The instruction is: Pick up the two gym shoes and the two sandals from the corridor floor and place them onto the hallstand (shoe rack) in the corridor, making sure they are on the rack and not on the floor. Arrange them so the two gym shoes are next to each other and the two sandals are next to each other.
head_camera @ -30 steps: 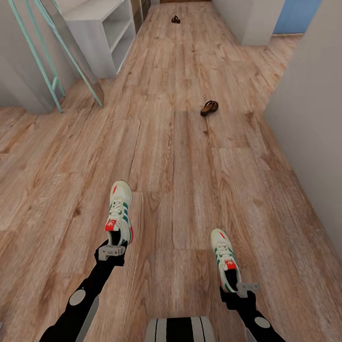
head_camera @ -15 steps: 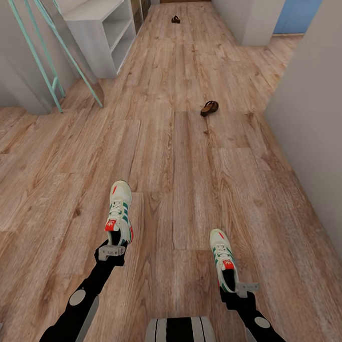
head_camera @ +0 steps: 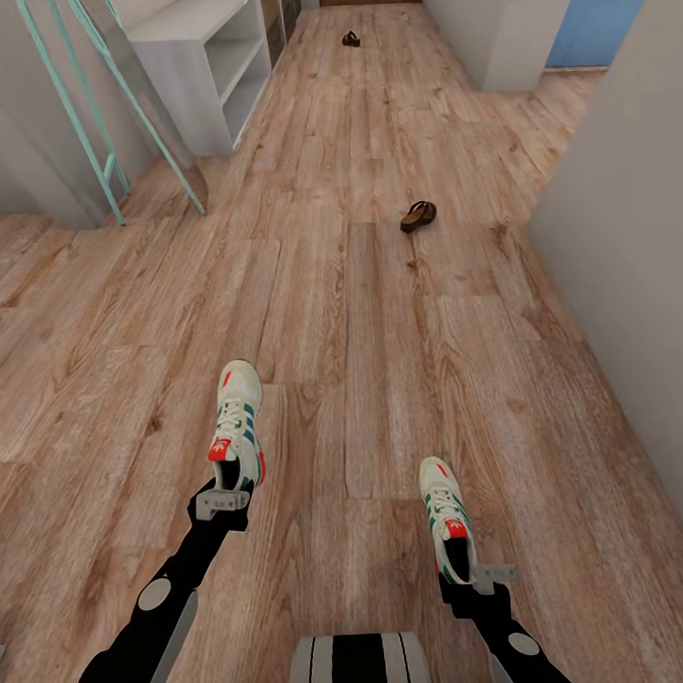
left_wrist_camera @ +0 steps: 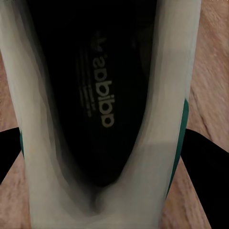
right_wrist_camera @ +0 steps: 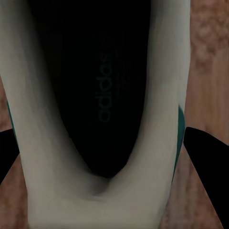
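Each cream-white sneaker with green stripes is pinched at the heel: one (head_camera: 237, 427) by the left claw (head_camera: 222, 501), the other (head_camera: 448, 519) by the right claw (head_camera: 481, 577), above the wood-plank floor (head_camera: 383, 359). "adidas" reads on both dark insoles (left_wrist_camera: 100, 95). Two brown leather sandals (head_camera: 417, 215) (head_camera: 351, 40) lie ahead; the light-grey hallstand (head_camera: 207, 58) stands far left.

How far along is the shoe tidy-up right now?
Nothing is on the hallstand yet. In hand: the left tool grips one gym shoe at its heel, and the right tool grips the other gym shoe. Left to do: carry both to the rack, then fetch the near sandal and the far sandal, both on the corridor floor.
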Tool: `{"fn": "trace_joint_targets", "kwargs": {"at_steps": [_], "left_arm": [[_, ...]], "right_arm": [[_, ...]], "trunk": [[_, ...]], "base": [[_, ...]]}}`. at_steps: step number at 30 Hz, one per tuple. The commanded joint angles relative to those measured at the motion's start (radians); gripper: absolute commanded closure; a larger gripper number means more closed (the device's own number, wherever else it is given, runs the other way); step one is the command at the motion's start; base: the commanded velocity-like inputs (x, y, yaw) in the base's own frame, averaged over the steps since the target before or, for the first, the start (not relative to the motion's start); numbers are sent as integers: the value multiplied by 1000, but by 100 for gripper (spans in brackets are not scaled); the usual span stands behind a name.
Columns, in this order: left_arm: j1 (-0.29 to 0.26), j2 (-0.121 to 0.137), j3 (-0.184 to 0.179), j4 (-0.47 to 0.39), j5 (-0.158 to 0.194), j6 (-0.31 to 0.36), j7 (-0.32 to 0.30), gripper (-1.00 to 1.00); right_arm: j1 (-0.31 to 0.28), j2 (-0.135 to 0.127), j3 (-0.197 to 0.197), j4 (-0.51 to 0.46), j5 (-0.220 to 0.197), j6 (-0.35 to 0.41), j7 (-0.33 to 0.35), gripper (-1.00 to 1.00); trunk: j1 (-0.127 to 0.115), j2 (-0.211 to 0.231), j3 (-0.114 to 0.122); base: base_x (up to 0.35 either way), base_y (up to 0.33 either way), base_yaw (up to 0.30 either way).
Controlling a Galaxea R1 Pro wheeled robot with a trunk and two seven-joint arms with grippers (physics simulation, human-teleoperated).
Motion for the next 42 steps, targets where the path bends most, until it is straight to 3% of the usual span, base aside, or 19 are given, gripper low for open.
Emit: {"fn": "trace_joint_targets", "kwargs": {"at_steps": [1,6,14,35,42], "left_arm": [[0,1,-2,0,11,-2,-3,100],[-1,0,7,-13,13,2,5,100],[-2,0,9,-14,16,2,67,100],[1,1,6,-38,16,-8,67,100],[1,1,5,-44,16,-7,68,100]], "right_arm": [[0,1,-5,1,2,-3,1,100],[0,1,-5,1,2,-3,1,100],[0,1,-5,1,2,-3,1,100],[0,1,-3,2,3,-4,3,100],[0,-1,-3,2,3,-5,4,100]], "trunk": [[0,0,-1],[0,0,-1],[0,0,-1],[0,0,-1],[-3,1,27]], "base": [[0,0,0],[0,0,0],[0,0,0],[0,0,0],[0,0,0]]}}
